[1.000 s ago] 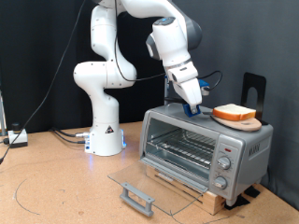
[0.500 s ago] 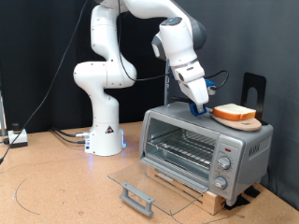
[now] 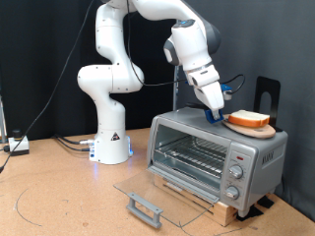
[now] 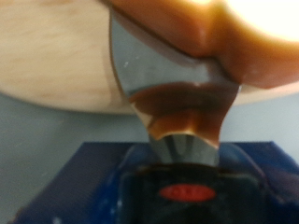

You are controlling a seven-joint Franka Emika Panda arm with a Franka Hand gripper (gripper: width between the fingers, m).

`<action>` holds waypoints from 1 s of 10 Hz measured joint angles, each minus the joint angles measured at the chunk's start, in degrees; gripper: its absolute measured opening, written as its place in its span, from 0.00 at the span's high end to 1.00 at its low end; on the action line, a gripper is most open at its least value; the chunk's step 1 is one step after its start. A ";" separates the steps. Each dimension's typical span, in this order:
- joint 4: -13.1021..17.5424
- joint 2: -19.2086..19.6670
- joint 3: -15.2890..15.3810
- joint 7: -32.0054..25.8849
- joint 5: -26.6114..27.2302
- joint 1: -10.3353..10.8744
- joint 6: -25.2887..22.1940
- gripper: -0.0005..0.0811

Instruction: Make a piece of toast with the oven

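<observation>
The silver-grey oven (image 3: 202, 133) stands on a wooden base at the exterior view's right, its glass door (image 3: 157, 189) dropped open and the wire rack (image 3: 192, 154) bare. The piece of toast (image 3: 248, 119) lies on a round wooden board (image 3: 236, 125) on the oven's roof. My gripper (image 3: 215, 115) is tilted down at the toast's left edge, just above the roof. In the wrist view a grey spatula blade sits right against the toast's brown crust (image 4: 257, 47) and the board (image 4: 56, 56). The spatula's black handle shows between the fingers.
Two knobs (image 3: 235, 173) are on the oven's right front. A black stand (image 3: 267, 95) rises behind the toast. The door handle (image 3: 144, 207) juts out over the table. Cables (image 3: 69, 144) and a small box (image 3: 18, 145) lie at the left, near the arm's base (image 3: 110, 147).
My gripper has moved to the exterior view's right along the oven's roof, nearing the toast's left edge. The toast and board have not moved.
</observation>
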 joint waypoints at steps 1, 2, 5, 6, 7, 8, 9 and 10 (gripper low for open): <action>-0.30 0.20 -0.01 -2.22 2.64 0.48 2.12 0.51; -0.69 0.19 -0.30 -4.90 6.00 1.14 3.40 0.51; -1.49 -0.49 -2.35 -7.85 10.31 1.86 2.10 0.51; -1.73 -0.92 -3.28 -7.97 10.61 1.85 1.05 0.51; -1.98 -1.50 -4.36 -8.02 10.67 1.79 -0.15 0.51; -2.29 -2.35 -5.20 -8.02 10.67 1.81 -1.33 0.51; -2.32 -2.26 -5.08 -8.02 10.65 1.80 -1.32 0.51; -2.40 -2.27 -5.41 -8.72 10.27 1.77 -1.86 0.51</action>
